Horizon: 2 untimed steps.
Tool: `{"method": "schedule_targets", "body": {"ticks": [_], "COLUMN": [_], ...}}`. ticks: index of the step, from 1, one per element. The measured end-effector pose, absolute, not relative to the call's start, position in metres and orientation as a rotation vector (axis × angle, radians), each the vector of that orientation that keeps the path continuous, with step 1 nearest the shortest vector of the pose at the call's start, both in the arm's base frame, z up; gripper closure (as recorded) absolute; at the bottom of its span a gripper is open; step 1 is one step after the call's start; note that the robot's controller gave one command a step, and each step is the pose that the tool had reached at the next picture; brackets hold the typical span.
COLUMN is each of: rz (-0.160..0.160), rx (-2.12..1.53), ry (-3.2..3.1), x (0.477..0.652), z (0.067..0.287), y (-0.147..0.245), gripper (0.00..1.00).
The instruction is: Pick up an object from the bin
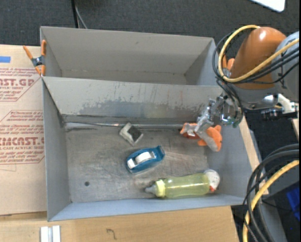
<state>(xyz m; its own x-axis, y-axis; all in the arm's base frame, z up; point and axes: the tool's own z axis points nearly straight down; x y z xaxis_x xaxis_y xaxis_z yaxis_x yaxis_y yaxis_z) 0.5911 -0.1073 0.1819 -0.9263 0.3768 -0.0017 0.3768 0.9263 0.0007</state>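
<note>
Tool (204, 124) hangs by the bin's (140, 92) right wall, just over a small orange plastic piece (211, 136) (red end toward the bin's middle); open or closed, I cannot tell.

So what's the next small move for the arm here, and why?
Probably a slight descent, straight down. The tool hangs just over an orange object lying against the right wall of the bin, towards the back. That is the thing nearest to it; the blue tape dispenser and the yellow-green bottle lie further forward. Whether it already has a hold is unclear.
</note>
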Motion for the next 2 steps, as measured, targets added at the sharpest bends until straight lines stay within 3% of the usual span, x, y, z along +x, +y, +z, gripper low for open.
{"method": "schedule_targets", "body": {"ticks": [2], "rz": [0.001], "rx": [0.595], "ry": [3.083], "x": [0.587], "z": [0.207], "y": [-0.105], "gripper": [1.00]}}
